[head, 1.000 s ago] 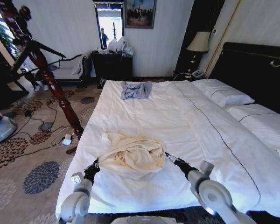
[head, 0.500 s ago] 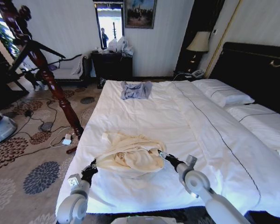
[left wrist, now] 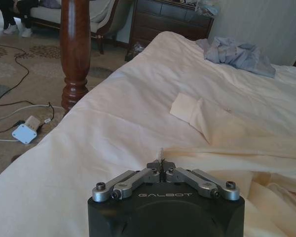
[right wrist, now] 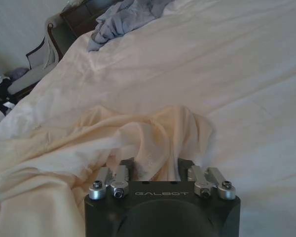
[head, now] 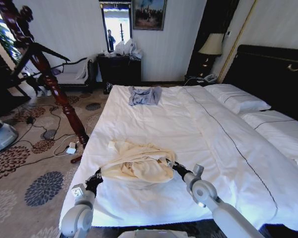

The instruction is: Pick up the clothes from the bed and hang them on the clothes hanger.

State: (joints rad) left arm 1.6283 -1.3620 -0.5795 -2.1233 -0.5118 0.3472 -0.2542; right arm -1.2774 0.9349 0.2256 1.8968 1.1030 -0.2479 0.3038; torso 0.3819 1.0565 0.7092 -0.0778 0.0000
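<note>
On the bed's (head: 154, 124) near left corner, the clothes (head: 139, 166) sit bunched in a cream heap, both arms at the pile.

Change over the last second: right gripper (head: 170, 164) has pushed in from the heap's right edge until its tips are buried in the fabric. Heap now reads about as wide as it did. Left gripper (head: 96, 177) has barely shifted, staying at the heap's lower left edge.

Finger state:
- Right (right wrist: 158, 173): spread, a fold of cream cloth standing up between them, not yet pinched.
- Left (left wrist: 161, 170): clenched tip to tip, with a thin sliver of cream cloth at the tips.

Read: right side is set for a grab, closing should catch that fold. Left side looks like it holds a thin edge of the cloth, so a two-point lift looks possible without a regrip.

Hanger (head: 47, 69) stands on the carpet off the bed's left side, well apart from the heap, arms bare. Nothing lifted yet, so the hanging part is all ahead.

Grey-blue garment (head: 144, 95) at the far end stays out of it.
</note>
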